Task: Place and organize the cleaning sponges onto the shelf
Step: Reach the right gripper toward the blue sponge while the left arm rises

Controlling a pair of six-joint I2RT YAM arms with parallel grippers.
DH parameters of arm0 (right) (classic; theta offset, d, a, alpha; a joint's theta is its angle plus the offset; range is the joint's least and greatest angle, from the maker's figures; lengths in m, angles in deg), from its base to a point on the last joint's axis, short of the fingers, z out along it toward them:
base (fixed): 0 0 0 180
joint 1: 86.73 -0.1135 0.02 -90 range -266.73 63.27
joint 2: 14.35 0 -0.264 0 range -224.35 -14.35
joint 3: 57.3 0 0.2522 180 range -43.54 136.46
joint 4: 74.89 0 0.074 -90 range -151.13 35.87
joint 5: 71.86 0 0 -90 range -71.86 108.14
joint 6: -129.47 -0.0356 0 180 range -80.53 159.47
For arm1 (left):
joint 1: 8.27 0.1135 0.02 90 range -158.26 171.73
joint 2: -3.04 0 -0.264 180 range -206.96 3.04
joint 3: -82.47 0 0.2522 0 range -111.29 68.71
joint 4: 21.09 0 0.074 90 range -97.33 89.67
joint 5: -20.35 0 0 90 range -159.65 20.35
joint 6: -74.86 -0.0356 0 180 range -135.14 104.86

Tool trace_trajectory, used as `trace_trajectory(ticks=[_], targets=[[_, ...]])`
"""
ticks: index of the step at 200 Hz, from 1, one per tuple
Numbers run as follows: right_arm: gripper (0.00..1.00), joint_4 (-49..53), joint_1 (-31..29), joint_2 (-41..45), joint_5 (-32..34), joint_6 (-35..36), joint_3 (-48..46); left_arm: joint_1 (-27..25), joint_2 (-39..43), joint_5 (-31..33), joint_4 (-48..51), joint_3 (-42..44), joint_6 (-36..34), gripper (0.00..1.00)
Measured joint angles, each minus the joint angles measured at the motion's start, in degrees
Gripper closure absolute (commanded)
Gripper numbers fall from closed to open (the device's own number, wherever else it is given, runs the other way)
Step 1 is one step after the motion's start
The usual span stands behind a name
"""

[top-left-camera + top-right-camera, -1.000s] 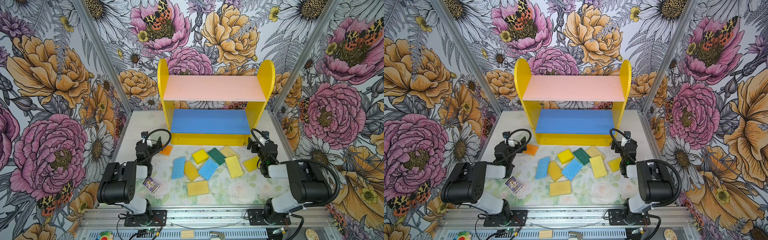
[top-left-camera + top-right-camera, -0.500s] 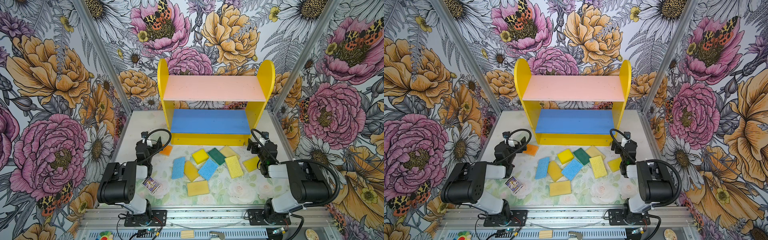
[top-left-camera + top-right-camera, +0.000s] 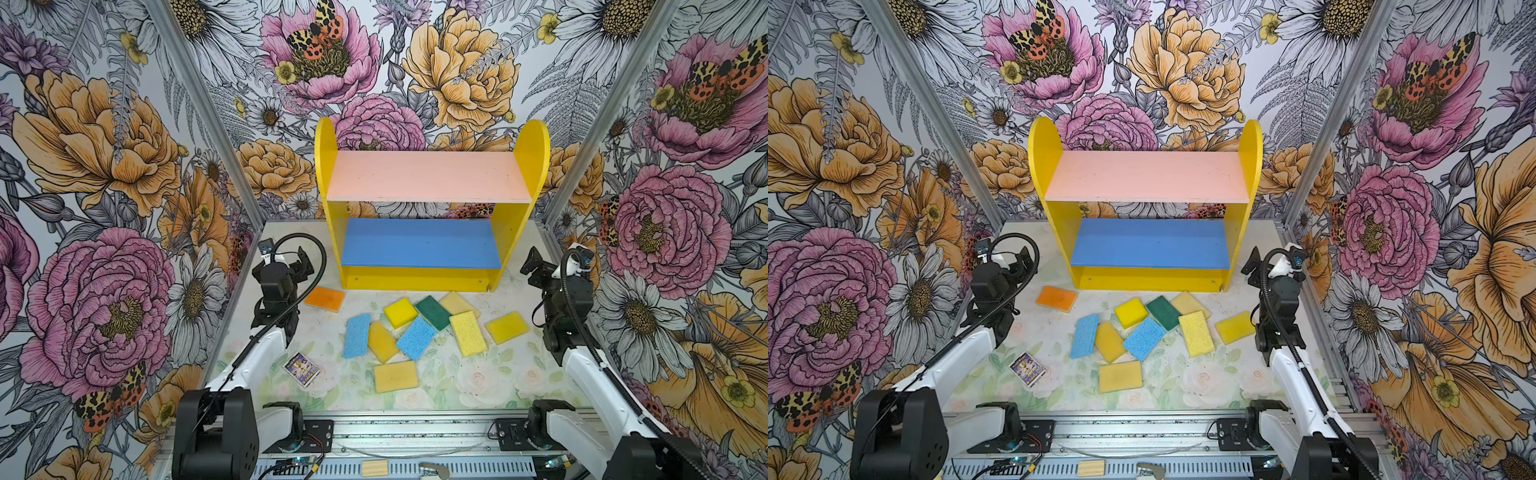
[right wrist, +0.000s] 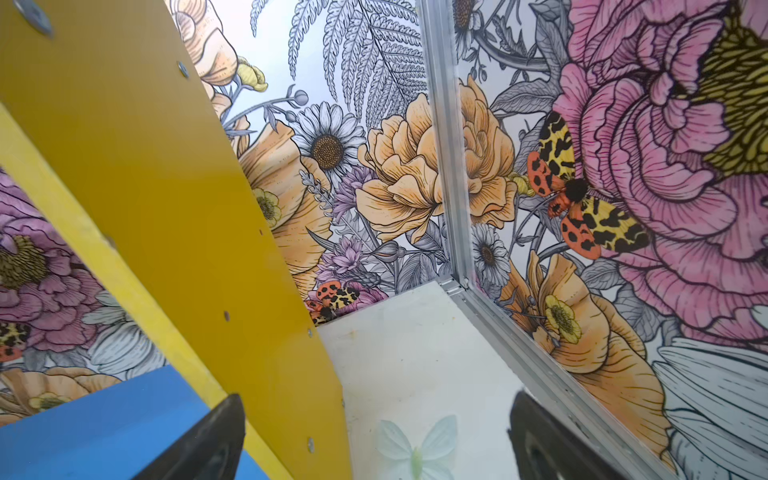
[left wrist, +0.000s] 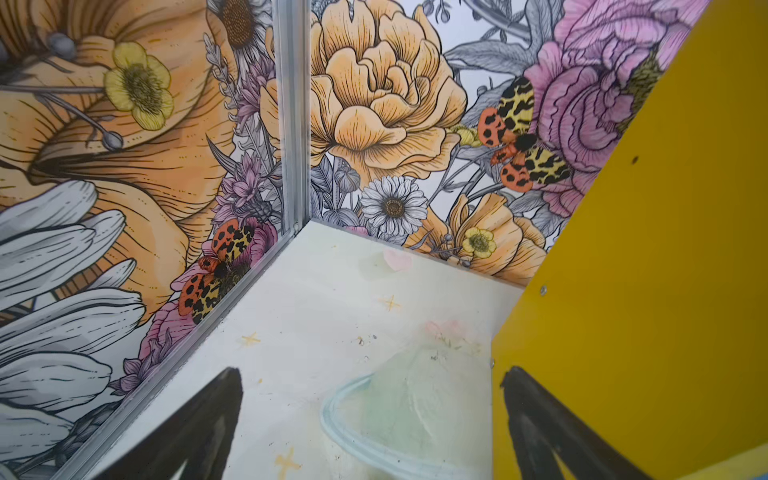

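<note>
We're inside a robot test booth, a lab rig through and through. Floral-print wall panels (image 3: 104, 166) close in three sides, joined by bare aluminium posts (image 3: 199, 108). In the left wrist view, one such post (image 5: 293, 112) rises in the corner just beyond the black fingers (image 5: 199, 428). Well behind the fingers, an aluminium rail (image 3: 415, 432) runs across the open side and carries both arm bases (image 3: 286, 419), with loose wires (image 3: 291, 467) trailing beneath. The counter (image 3: 457, 382) under the fingers wears a pastel printed flower mat.
</note>
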Motion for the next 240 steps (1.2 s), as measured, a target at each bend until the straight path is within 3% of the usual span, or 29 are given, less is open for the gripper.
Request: trace_trajectory(ticks=[34, 72, 121, 163, 187, 214, 240], targets=[[0.01, 16.50, -0.04, 2.16, -6.36, -4.11, 7.63, -0.44, 9.38, -3.06, 14.49, -1.14, 8.11, 0.01], [0.03, 33.31, -0.76, 8.57, -14.10, -8.37, 10.58, -3.13, 18.45, -11.89, 26.91, -1.18, 17.16, 0.01], [0.09, 49.11, -6.34, 9.70, -22.45, -12.70, 12.92, -11.06, 20.59, -21.16, 36.02, -1.22, 24.52, 0.01], [0.14, 54.51, -20.76, 4.09, -24.57, -16.35, 10.62, -20.72, 18.29, -23.54, 42.23, -1.01, 27.69, 0.02], [0.21, 54.45, -30.82, -1.42, -23.02, -18.75, 11.04, -23.56, 17.97, -23.56, 43.91, 0.74, 30.36, 0.05], [0.24, 51.25, -41.00, -9.11, -21.77, -21.51, 14.40, -21.90, 18.21, -23.76, 45.68, 3.43, 33.40, 0.09], [0.30, 44.17, -46.75, -18.45, -22.86, -23.39, 19.45, -15.63, 19.12, -25.11, 46.34, 4.50, 34.53, 0.11]])
